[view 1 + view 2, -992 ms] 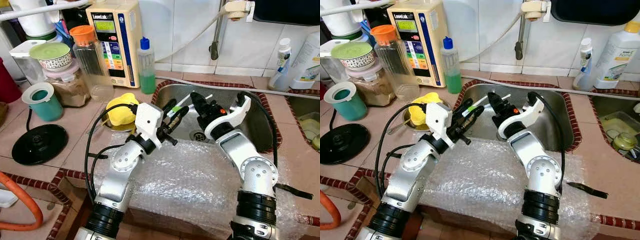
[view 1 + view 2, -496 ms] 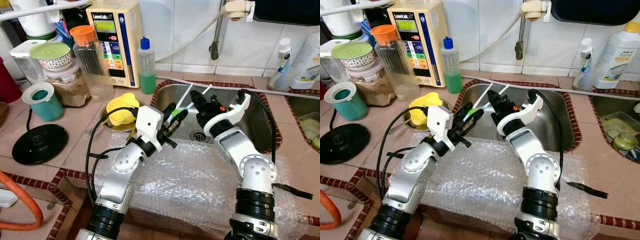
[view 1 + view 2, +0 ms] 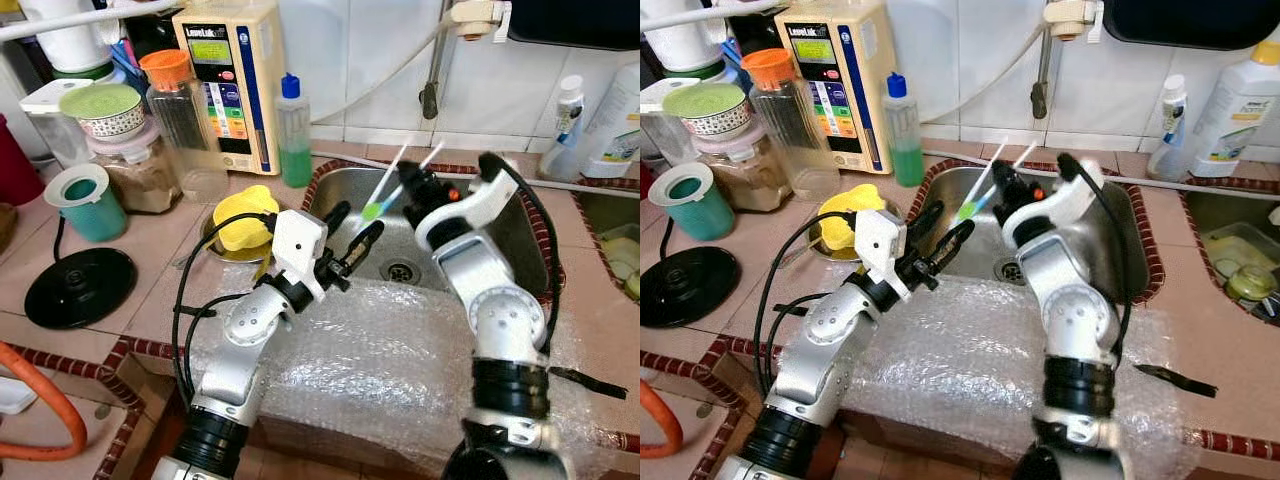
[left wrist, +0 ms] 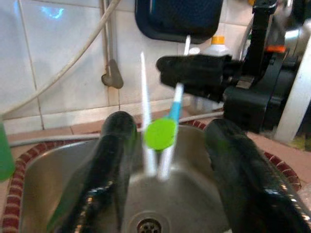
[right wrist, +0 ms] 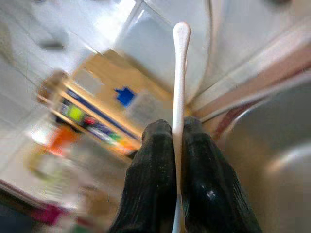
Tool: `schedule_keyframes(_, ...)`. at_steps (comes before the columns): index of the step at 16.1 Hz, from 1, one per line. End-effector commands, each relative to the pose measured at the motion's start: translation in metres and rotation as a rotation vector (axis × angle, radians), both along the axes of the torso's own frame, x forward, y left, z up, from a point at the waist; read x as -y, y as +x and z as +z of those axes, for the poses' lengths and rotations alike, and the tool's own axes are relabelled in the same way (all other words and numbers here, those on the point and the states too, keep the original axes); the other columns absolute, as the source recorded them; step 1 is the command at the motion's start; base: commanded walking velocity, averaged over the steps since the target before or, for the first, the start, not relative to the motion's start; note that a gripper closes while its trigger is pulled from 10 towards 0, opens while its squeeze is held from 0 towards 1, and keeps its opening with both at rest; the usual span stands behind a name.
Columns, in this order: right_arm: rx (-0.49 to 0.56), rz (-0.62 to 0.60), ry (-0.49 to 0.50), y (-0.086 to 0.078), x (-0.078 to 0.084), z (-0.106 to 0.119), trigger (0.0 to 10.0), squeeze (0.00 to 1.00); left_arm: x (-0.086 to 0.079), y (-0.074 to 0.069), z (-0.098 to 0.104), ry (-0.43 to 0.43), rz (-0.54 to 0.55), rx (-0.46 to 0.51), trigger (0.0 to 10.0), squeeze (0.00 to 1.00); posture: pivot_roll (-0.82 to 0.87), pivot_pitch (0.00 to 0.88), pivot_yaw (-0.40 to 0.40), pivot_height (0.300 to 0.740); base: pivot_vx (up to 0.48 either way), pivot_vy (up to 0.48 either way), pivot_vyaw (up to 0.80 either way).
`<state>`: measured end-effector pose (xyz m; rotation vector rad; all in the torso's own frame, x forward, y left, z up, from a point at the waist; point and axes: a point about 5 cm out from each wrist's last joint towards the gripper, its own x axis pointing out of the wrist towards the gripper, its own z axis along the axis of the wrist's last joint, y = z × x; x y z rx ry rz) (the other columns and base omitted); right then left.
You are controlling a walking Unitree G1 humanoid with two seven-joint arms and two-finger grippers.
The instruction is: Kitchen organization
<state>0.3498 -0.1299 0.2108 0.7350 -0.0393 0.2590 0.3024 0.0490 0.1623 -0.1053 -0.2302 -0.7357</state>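
since a second ago, lifted higher over the steel sink (image 3: 520,235): right gripper (image 3: 412,186), fingers pinched tight on thin white plastic sticks (image 3: 392,172), one with a round green piece partway along and a blue neck, now up near the sink's back rim and clear of the left gripper (image 3: 350,232), where earlier the sticks lay between both sets of fingers. left gripper lower at the sink's near-left edge, its two glossy black fingers spread wide and empty. crinkled clear bubble wrap (image 3: 370,360) over the tiled counter front under both silver arms; yellow sponge (image 3: 243,213) in a dish beside the sink.
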Motion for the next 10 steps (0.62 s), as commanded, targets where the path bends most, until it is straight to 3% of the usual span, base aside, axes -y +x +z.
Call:
schedule_keyframes(1, 0.056, -0.035, -0.191, 0.006, 0.002, 0.004, 0.0, 0.0, -0.008, 0.002, 0.001, 0.007, 0.02, -0.016, 10.0, 1.0, -0.02, 0.0, 0.065, 0.74, 0.0, 0.0, 0.0)
schedule_keyframes(2, 0.074, -0.052, -0.321, 0.01, 0.005, 0.001, 0.0, 0.0, -0.013, 0.003, -0.002, 0.013, 0.049, -0.042, 10.0, 1.0, -0.01, 0.0, 0.063, 0.74, 0.0, 0.0, 0.0)
schedule_keyframes(3, 0.106, -0.065, -0.525, 0.014, 0.009, -0.006, 0.0, 0.0, -0.021, 0.004, -0.005, -0.025, 0.088, -0.1, 10.0, 1.0, -0.01, 0.0, 0.061, 0.74, 0.0, 0.0, 0.0)
schedule_keyframes(6, 0.105, -0.062, -0.84, 0.019, 0.022, -0.032, 0.0, 0.0, -0.033, -0.004, -0.029, 0.082, 0.073, -0.215, 10.0, 1.0, 0.02, 0.0, 0.051, 0.74, 0.0, 0.0, 0.0)
schedule_keyframes(10, 0.079, -0.032, -0.985, 0.021, 0.029, -0.057, 0.0, 0.0, -0.033, -0.012, -0.036, 0.122, 0.027, -0.267, 10.0, 1.0, 0.04, 0.0, 0.045, 0.74, 0.0, 0.0, 0.0)
